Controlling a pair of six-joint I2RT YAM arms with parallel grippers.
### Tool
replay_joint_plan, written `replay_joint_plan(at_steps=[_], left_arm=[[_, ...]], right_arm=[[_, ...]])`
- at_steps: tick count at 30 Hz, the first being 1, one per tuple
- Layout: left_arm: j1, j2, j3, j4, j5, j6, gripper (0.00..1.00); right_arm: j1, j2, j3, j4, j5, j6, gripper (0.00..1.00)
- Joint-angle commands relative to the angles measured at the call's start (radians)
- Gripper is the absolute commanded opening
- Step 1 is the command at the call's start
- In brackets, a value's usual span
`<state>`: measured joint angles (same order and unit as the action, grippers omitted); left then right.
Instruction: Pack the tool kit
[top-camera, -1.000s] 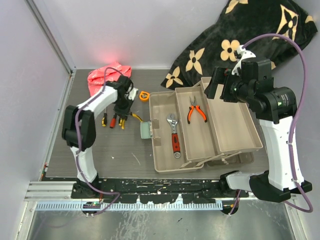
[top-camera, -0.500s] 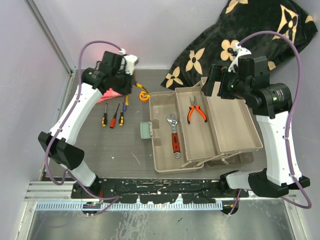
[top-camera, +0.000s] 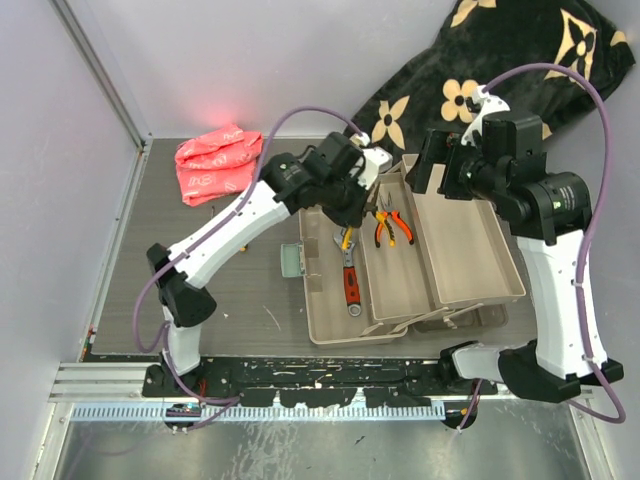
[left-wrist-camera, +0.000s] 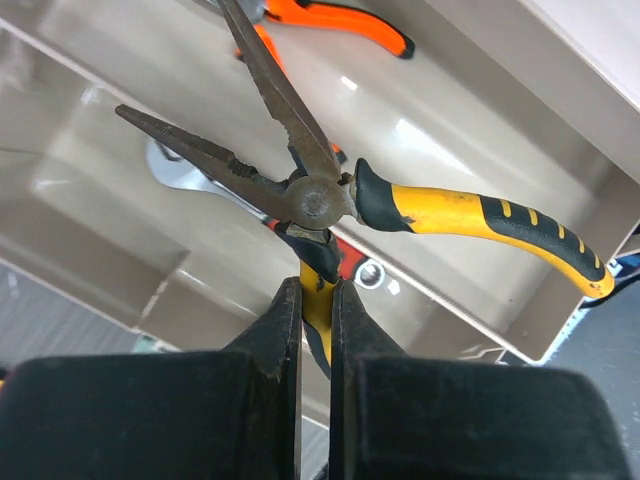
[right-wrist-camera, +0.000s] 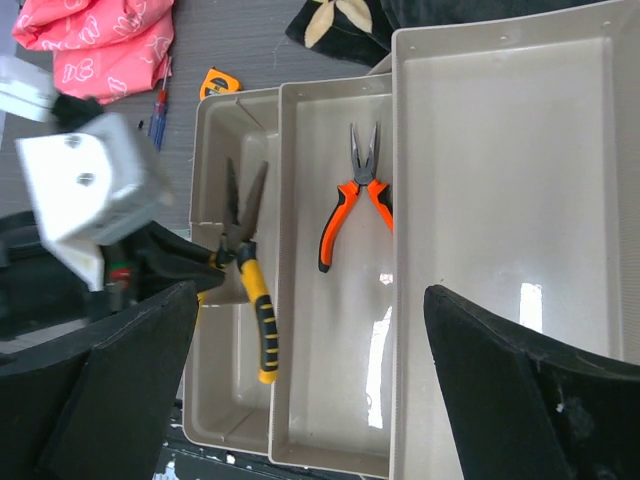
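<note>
Yellow pliers (left-wrist-camera: 330, 205) hang clamped in the left end effector (left-wrist-camera: 316, 292) above the toolbox (top-camera: 462, 260) — right end effector (right-wrist-camera: 310, 292) spread wide.

Left arm (top-camera: 230, 225): elbow folded low near the base, forearm stretched up and to the right, wrist tipped downward.
Left gripper (left-wrist-camera: 315, 300): fingers (left-wrist-camera: 285, 330) nearly together, clamped on one handle of the yellow pliers (left-wrist-camera: 470, 215).
Right arm (top-camera: 555, 270): rises steeply from its base, wrist held high, camera end angled left and down.
Right gripper (right-wrist-camera: 310, 300): fingers spread wide, gripping nothing.
</note>
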<state>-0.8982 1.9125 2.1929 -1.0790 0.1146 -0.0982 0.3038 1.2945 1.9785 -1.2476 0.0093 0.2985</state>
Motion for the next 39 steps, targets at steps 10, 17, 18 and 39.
replay_joint_plan(at_steps=[10,17,18,39], left_arm=[[-0.176,0.045,-0.11,0.106,0.087,-0.276,0.0],[-0.186,0.108,-0.082,0.129,0.05,-0.37,0.0],[-0.185,0.118,-0.074,0.132,0.05,-0.381,0.0],[-0.18,0.188,0.033,0.094,-0.199,-0.276,0.51]], right_arm=[[-0.003,-0.083,0.031,-0.025,0.047,0.027,1.0],[-0.002,-0.1,0.015,-0.034,0.053,0.024,1.0],[-0.002,-0.103,0.013,-0.035,0.056,0.023,1.0],[-0.002,-0.105,-0.001,-0.038,0.079,-0.004,1.0]])
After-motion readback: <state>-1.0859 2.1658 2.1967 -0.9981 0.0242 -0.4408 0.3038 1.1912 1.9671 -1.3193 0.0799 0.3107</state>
